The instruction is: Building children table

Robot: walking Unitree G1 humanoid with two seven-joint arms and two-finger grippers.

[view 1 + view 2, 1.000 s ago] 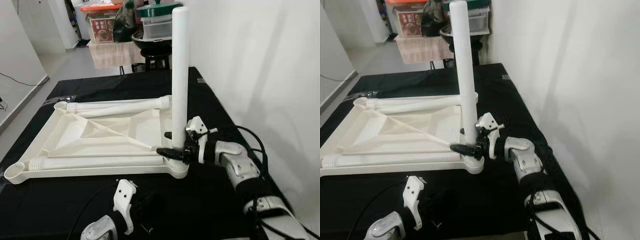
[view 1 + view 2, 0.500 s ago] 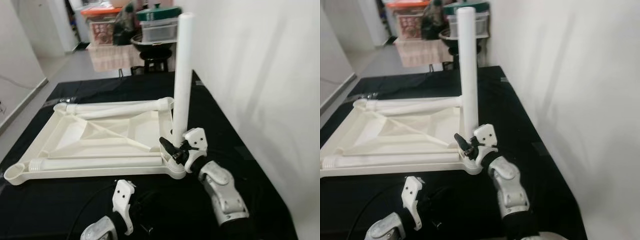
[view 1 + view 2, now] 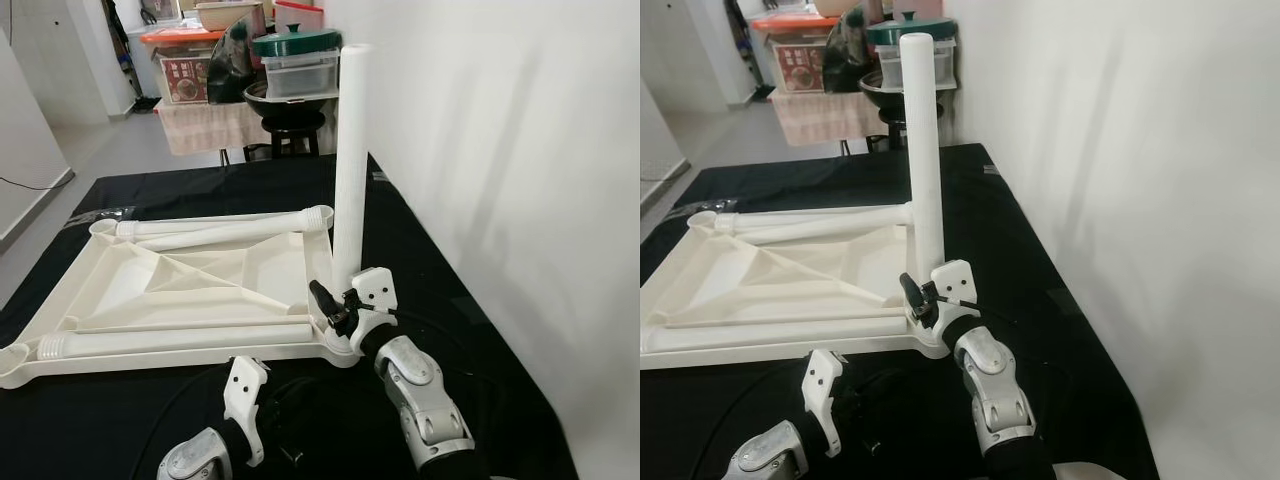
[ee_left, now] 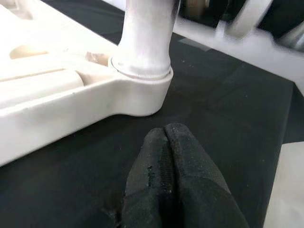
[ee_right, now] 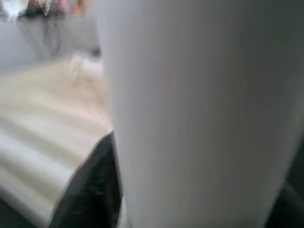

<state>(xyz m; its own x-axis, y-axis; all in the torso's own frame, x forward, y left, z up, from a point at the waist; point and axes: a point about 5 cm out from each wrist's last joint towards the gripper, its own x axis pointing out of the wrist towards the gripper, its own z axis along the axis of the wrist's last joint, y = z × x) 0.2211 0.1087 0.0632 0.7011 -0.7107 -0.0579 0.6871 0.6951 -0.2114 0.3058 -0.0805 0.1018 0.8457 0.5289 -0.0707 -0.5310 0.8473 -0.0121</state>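
On the black table (image 3: 430, 260), the right gripper (image 3: 335, 308) has swung nearer, fingers open at the upright leg (image 3: 350, 170); left gripper (image 4: 166, 142) fingers together beside the tabletop (image 3: 180, 290).

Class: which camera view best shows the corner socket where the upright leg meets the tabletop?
The left wrist view: the upright leg sits in the corner socket, close and sharp. Both eye views show it smaller, partly behind the right gripper. The right wrist view gives blurred leg surface.

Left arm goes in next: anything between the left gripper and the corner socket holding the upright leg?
Nothing: in the left wrist view, bare black cloth separates the left gripper from the corner socket.
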